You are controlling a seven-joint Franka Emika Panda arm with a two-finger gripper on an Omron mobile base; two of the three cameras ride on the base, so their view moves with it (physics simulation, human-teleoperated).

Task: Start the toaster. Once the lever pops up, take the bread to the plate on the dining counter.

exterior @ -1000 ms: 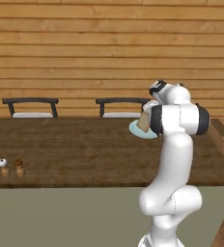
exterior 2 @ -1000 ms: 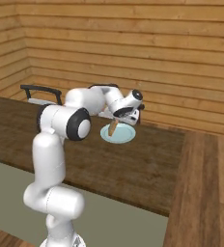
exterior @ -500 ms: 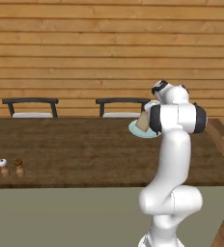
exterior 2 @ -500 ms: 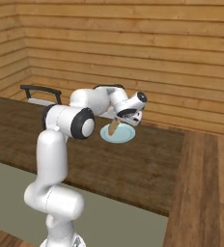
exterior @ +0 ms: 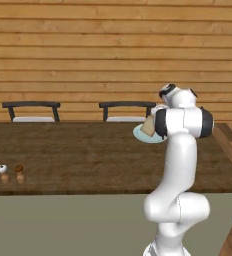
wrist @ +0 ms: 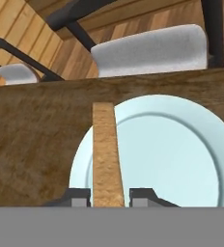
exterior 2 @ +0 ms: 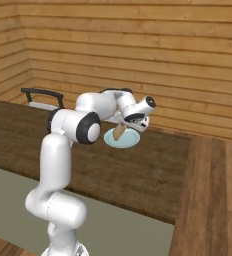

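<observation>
Bread over the plate — only the release is left

The end effector (wrist: 106, 197) pinches the bread (wrist: 106, 152) edge-on, a tan, grainy squarish slice hanging just above the plate (wrist: 181, 144) — round, shallow, glossy pale blue — on the dark wood-grain dining surface (wrist: 32, 140). The toasting appears done; the slice has yet to be laid down. Beyond the surface's far edge stand grey-cushioned, black-framed chairs (wrist: 147, 50) before a plank wall.

No text, label, brand, number or sign can be read anywhere in these views, on any surface or object.
</observation>
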